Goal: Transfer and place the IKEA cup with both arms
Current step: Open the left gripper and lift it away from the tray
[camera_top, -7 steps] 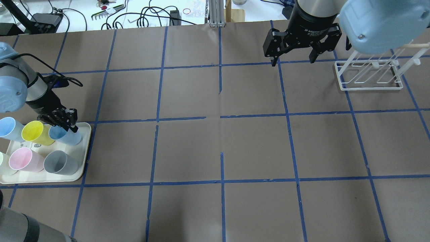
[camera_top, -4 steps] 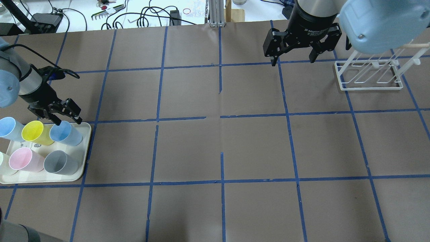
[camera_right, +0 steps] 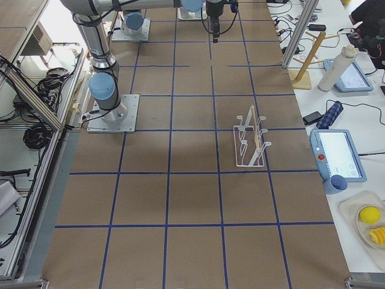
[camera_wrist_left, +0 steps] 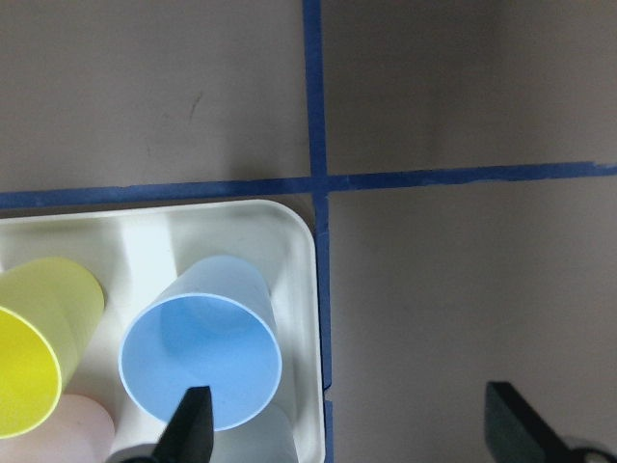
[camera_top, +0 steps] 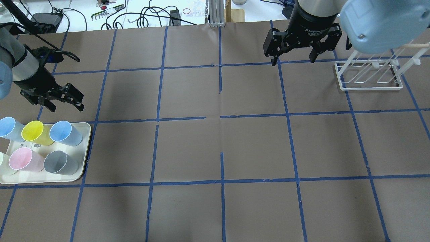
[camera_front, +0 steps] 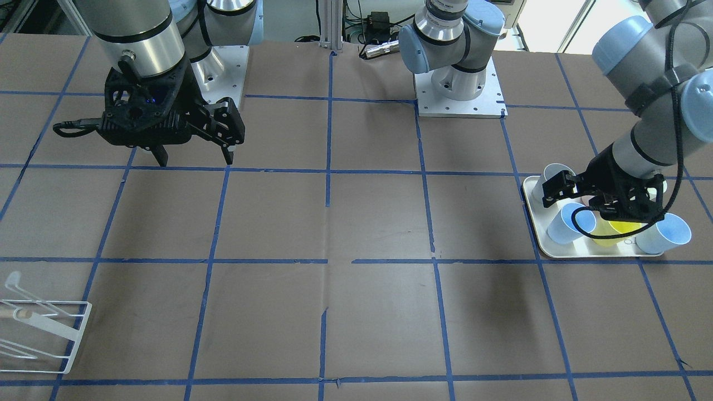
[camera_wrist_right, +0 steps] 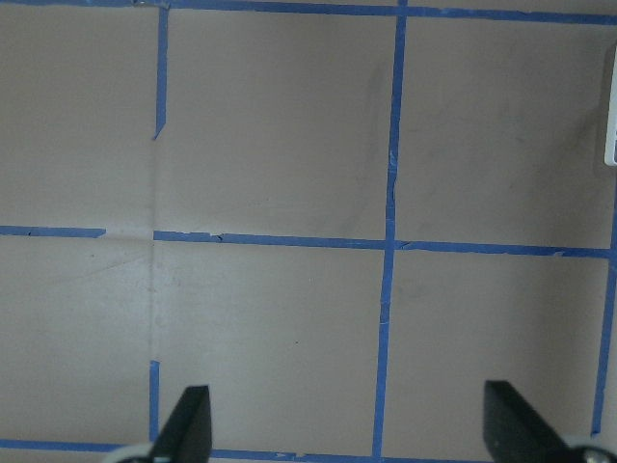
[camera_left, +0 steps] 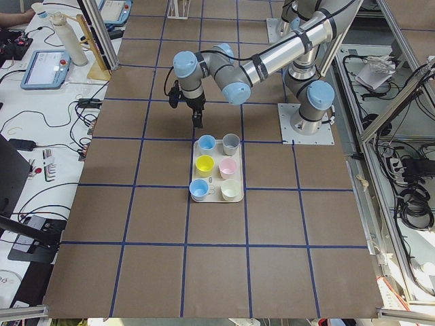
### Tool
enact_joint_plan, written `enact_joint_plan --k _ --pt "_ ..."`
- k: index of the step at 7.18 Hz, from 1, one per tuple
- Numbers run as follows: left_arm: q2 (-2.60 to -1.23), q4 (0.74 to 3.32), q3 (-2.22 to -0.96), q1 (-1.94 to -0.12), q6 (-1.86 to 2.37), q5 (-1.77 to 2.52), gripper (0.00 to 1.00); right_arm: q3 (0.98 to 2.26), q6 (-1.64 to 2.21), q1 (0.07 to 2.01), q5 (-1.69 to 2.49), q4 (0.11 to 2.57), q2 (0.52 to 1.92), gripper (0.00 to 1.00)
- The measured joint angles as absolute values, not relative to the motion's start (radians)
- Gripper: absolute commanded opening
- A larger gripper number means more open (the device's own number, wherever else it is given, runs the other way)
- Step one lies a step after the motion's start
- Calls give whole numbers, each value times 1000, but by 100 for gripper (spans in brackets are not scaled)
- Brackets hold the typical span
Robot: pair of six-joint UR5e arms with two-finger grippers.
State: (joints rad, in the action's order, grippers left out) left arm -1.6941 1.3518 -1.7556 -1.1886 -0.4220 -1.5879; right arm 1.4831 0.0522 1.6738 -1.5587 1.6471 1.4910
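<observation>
Overhead exterior shows us the left gripper (camera_top: 66, 107) spread empty, hovering past the tray (camera_top: 85, 148). We count six cups on it: cream cup (camera_left: 231, 189), second blue cup (camera_top: 8, 127), pink cup (camera_top: 20, 159), yellow cup (camera_top: 33, 132), grey cup (camera_top: 58, 162), and the IKEA cup (camera_top: 65, 133), upright, mouth up, at the far right corner. The right gripper (camera_top: 293, 60), labelled "Adaptive", gapes empty.

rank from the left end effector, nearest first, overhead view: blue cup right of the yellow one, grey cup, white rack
1. Blue cup, far right corner of tray.
2. Grey cup, near row of tray.
3. White rack, far right side.
</observation>
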Motion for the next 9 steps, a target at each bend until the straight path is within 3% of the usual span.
enact_joint_plan --k 5,9 --pt "-1494 1500 -1732 -1463 -239 -1593 100 1483 52 1672 -1559 1646 1491 100" --pt "-1439 1551 -1738 -1527 -233 -1575 100 1482 52 1672 -1559 1647 1491 100"
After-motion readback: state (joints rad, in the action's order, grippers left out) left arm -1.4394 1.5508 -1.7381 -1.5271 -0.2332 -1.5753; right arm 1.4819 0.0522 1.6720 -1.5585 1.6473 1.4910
